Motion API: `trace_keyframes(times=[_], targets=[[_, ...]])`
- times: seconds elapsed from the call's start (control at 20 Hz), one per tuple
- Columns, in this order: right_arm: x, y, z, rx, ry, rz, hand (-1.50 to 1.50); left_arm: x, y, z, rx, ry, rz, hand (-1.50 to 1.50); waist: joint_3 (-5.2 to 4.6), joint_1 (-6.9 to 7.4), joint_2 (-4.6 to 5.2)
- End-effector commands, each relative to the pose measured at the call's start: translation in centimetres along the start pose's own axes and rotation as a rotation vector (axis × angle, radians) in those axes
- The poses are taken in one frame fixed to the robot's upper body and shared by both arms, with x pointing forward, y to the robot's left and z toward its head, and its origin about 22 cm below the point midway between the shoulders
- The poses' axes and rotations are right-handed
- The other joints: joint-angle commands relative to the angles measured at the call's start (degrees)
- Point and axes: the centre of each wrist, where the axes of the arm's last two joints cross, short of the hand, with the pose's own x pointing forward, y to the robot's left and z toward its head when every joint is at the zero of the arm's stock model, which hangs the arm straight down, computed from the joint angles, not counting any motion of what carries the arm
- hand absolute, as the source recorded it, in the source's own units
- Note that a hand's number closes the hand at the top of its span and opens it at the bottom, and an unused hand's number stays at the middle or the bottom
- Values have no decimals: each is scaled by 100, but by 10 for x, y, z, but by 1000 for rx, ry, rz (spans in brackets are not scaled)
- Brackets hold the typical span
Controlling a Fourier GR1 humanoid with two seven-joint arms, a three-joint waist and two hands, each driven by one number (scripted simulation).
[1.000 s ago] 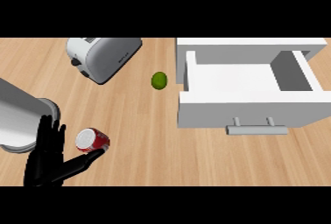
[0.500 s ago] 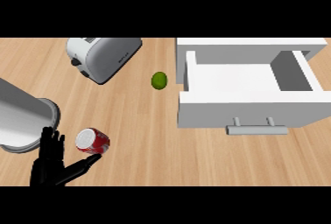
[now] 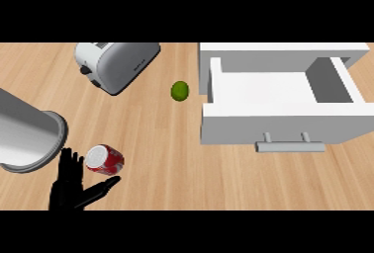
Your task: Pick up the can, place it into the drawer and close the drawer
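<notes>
Left hand [image 3: 71,190] — fingers spread, holding nothing — sits at the near-left edge beside the can [image 3: 104,159]. Bare table [image 3: 161,163] separates can from the open drawer [image 3: 281,106].

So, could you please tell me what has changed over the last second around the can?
The left hand has slid a little toward the lower edge of the view, its thumb now angling out below the red can; its fingers remain straight and nothing has been grasped. The can, toaster, green lime and open drawer stayed put.
</notes>
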Motion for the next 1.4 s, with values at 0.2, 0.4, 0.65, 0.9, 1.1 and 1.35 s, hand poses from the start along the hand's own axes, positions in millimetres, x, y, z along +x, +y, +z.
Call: trace_keyframes(times=[0.2, 0.4, 0.65, 0.9, 1.1, 1.35], targets=[[7, -9, 2, 5, 1, -16, -150, -37, 2, -9, -16, 15, 39, -150, -2, -19, 1], [15, -1, 3, 10, -1, -8, -150, -45, -1, -20, -25, 30, 72, -150, -2, -22, 3], [2, -3, -1, 22, 3, -9, -150, -32, -28, -36, -31, 32, 137, -150, 0, -9, 4], [11, -2, 10, 20, 27, -18, -150, -32, -29, -26, -116, 33, 199, 150, 1, -3, -2], [15, 3, 11, 9, 13, -41, -150, -18, -43, -40, -193, 14, 200, 150, 1, -7, -3], [14, 9, 15, 7, 17, -27, -150, 14, -38, -64, -276, -51, 209, 150, 3, -12, -4]])
